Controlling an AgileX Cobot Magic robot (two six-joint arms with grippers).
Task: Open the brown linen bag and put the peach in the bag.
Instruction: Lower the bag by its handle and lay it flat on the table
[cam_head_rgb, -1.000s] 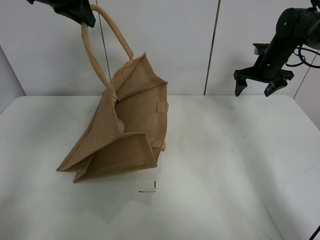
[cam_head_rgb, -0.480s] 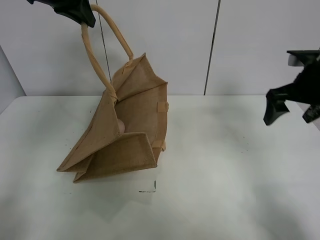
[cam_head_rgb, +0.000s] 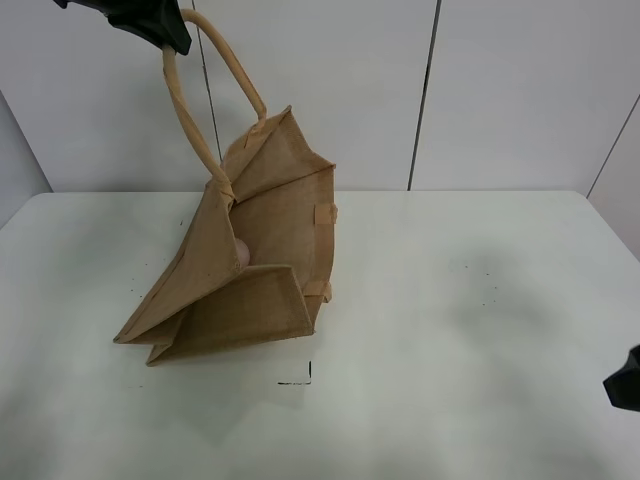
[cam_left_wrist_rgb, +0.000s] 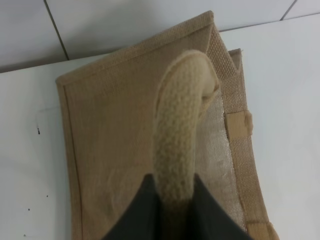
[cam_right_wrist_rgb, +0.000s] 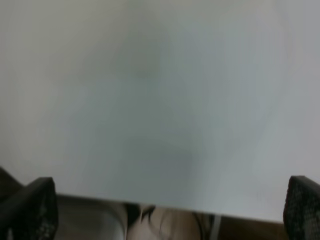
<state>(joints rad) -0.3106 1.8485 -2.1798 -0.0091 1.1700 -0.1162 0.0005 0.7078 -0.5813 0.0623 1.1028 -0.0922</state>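
The brown linen bag (cam_head_rgb: 262, 250) stands tilted on the white table, mouth open toward the right. My left gripper (cam_head_rgb: 160, 25) is shut on one beige loop handle (cam_head_rgb: 190, 110) and holds it up high. In the left wrist view the fingers (cam_left_wrist_rgb: 140, 210) pinch the handle (cam_left_wrist_rgb: 180, 125) above the bag (cam_left_wrist_rgb: 115, 130). A pink sliver of the peach (cam_head_rgb: 243, 253) shows inside the bag. My right gripper (cam_head_rgb: 625, 388) is a dark piece at the lower right edge, far from the bag. In the right wrist view its fingertips (cam_right_wrist_rgb: 30, 210) sit wide apart, empty, over blurred table.
The white table (cam_head_rgb: 450, 330) stretches right of the bag. A small black corner mark (cam_head_rgb: 300, 378) lies in front of the bag. White wall panels stand behind. The table's edge shows in the right wrist view (cam_right_wrist_rgb: 165, 202).
My right arm has dropped from the upper right, down the right side, to the lower right edge, almost out of view. The bag and left gripper have not moved.
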